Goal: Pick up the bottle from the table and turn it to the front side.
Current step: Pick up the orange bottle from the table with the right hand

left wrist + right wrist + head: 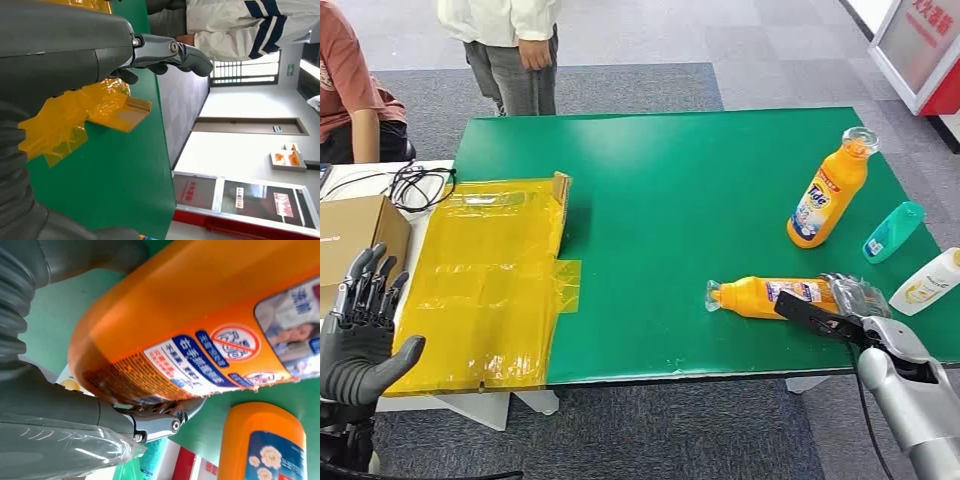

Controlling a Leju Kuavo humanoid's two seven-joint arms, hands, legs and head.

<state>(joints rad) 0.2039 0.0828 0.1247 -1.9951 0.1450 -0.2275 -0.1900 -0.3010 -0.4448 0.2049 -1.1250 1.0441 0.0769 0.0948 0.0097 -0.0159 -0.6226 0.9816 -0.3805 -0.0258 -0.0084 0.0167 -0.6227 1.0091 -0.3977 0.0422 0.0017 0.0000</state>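
An orange detergent bottle [754, 296] lies on its side near the front edge of the green table [682, 200], cap pointing left. My right hand [841, 310], partly wrapped in clear plastic, grips its base end. In the right wrist view the bottle [196, 320] shows its back label of small print, with a finger [158, 422] curled under it and the thumb on the other side. My left hand [361, 335] is raised off the table's left end, fingers spread and holding nothing; the left wrist view shows that hand [113, 55] over the yellow sheet [75, 115].
A second orange Tide bottle [827, 195] stands at the right, with a teal bottle [893, 231] and a white bottle [927, 282] beside it. A yellow plastic sheet [486, 280] covers the table's left end. A cardboard box [358, 235] and cables sit left. Two people [512, 40] are beyond the table.
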